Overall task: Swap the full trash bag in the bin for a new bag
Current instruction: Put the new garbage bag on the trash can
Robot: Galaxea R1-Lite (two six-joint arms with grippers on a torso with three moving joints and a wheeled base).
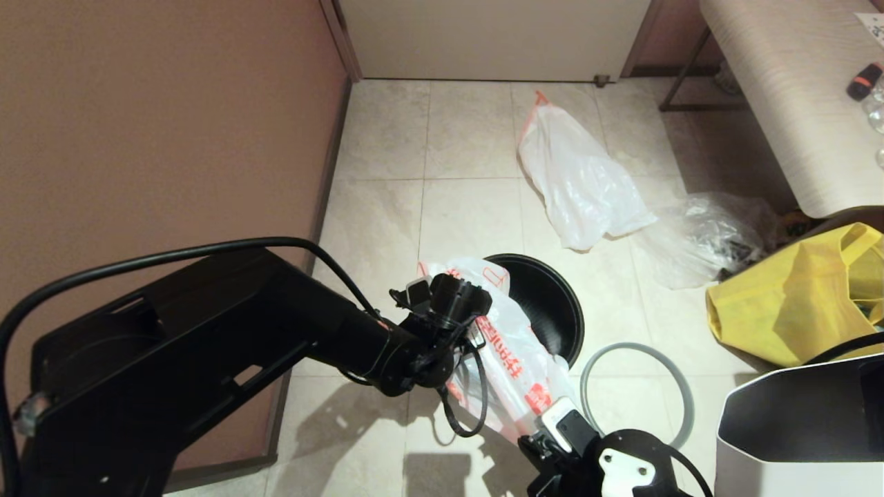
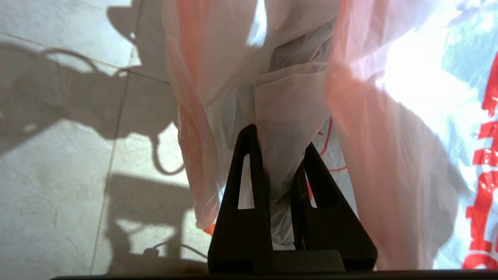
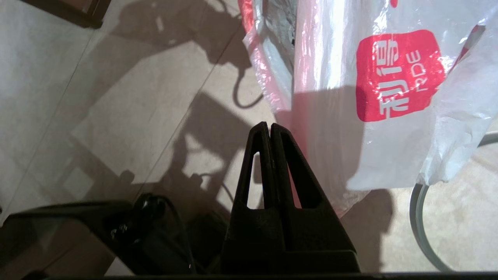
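The new bag (image 1: pixel 512 353), translucent white with red print, hangs beside the near left rim of the black bin (image 1: pixel 547 298). My left gripper (image 1: pixel 474 330) is shut on a gathered fold of it (image 2: pixel 288 97), pinched between the fingers (image 2: pixel 251 155). My right gripper (image 3: pixel 269 125) is low by the bag's bottom end (image 3: pixel 350 97), shut with nothing between its fingers. The grey hoop (image 1: pixel 634 346) lies on the floor to the right of the bin. The full trash bag (image 1: pixel 580 179), milky white with orange-red tips, lies on the tiles further away.
A clear crinkled bag (image 1: pixel 704 235) and a yellow tote (image 1: pixel 801 297) lie at the right. A table (image 1: pixel 780 90) stands at the far right, a brown wall (image 1: pixel 173 124) at the left. A white housing (image 1: pixel 794 428) sits at the lower right.
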